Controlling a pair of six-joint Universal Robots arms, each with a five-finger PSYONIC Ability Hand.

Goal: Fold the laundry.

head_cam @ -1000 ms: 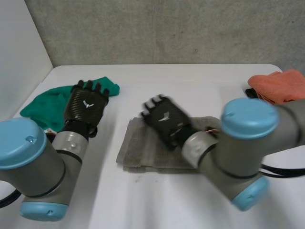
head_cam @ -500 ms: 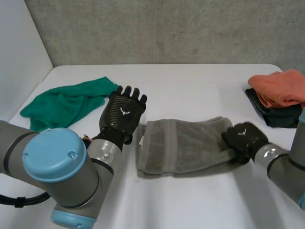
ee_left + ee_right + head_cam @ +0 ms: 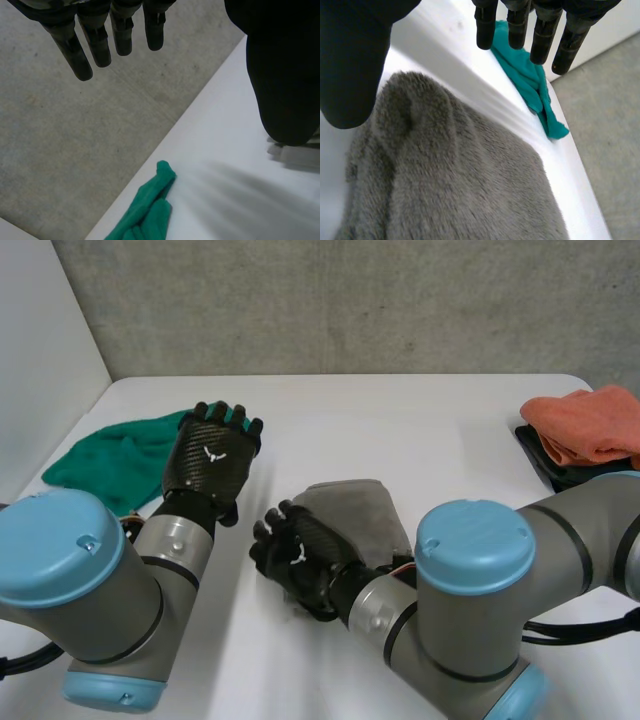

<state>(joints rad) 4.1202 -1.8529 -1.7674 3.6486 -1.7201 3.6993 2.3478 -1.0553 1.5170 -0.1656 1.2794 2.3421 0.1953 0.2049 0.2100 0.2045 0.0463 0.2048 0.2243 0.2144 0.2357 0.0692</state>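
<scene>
grey towel (image 3: 355, 510) lies folded over, right hand (image 3: 300, 558) open at its edge, left hand (image 3: 212, 455) open alongside; next move probably flattens the fold.

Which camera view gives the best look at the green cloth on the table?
The head view: the green cloth lies spread out, with the left hand hiding part. The left wrist view catches one corner; the right wrist view, a strip beyond the fingertips of the right hand.

left hand (image 3: 122, 31) with straight fingers, green cloth (image 3: 148, 212) at edge of white table (image 3: 225, 150)
</scene>
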